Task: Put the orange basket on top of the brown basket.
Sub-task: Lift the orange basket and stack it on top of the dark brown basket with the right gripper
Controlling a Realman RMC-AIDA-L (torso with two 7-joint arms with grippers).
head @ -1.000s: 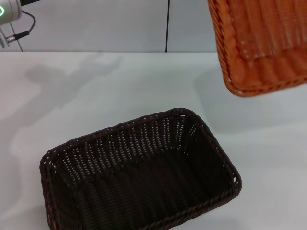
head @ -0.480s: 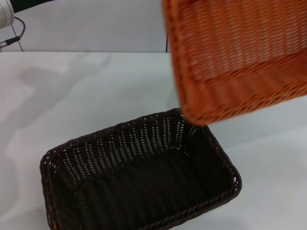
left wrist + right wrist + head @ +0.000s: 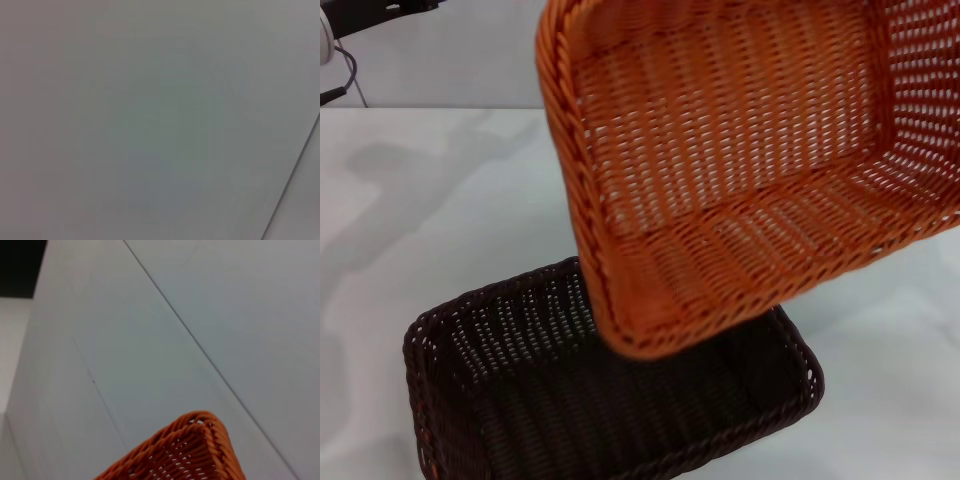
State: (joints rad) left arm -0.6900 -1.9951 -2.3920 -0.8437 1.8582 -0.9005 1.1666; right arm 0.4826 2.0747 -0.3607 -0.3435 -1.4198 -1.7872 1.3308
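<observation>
The orange basket (image 3: 740, 170) hangs in the air, tilted with its open side toward the head camera, and fills the upper right of the head view. Its low corner overlaps the far rim of the brown basket (image 3: 500, 400), which rests upright on the white table (image 3: 420, 200) at the near centre. The brown basket's far right part is hidden behind the orange one. One braided corner of the orange basket (image 3: 190, 450) shows in the right wrist view. Neither gripper shows. A sliver of the left arm (image 3: 370, 12) sits at the far left top.
The grey wall (image 3: 470, 60) stands behind the table's far edge. The left wrist view shows only a grey panel (image 3: 150, 120) with one seam. Bare tabletop lies left of and beyond the brown basket.
The orange basket has swung left and down from the upper right corner until it hangs over the brown basket. The left arm has drawn down and out toward the left.
</observation>
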